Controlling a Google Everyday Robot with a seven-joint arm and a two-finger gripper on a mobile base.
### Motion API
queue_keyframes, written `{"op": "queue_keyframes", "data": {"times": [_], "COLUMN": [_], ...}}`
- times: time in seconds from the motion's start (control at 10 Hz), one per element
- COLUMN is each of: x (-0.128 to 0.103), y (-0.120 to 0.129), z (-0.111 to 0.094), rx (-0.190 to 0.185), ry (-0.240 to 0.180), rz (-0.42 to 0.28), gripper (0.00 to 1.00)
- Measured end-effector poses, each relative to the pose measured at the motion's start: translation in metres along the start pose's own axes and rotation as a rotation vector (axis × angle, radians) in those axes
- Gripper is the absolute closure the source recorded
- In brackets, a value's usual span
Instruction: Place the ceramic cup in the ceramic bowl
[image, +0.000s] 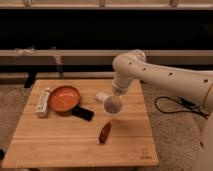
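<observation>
The ceramic cup is small and white, tilted with its opening toward the camera. It hangs just above the wooden table, right of centre. My gripper is at the end of the white arm, comes down from above onto the cup's upper rim, and is shut on it. The ceramic bowl is a shallow orange dish with a darker rim. It sits on the table's left part, about a bowl's width left of the cup.
A black rectangular object lies against the bowl's right side. An off-white lump sits just left of the cup. A reddish-brown oblong item lies in front. A white tube lies left of the bowl. A cable is on the floor to the right.
</observation>
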Motion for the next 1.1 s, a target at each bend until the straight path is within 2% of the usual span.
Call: {"op": "queue_keyframes", "data": {"times": [0.6,0.9,1.1], "x": [-0.099,-0.149,-0.173], "y": [-0.021,-0.030,-0.033], "z": [-0.001,0.009,0.013], "rx": [-0.010,-0.023,-0.025], "ry": [-0.037,-0.030,-0.025], "rz": [-0.173,-0.265,-0.324], "gripper": [1.00,1.00,1.00]}}
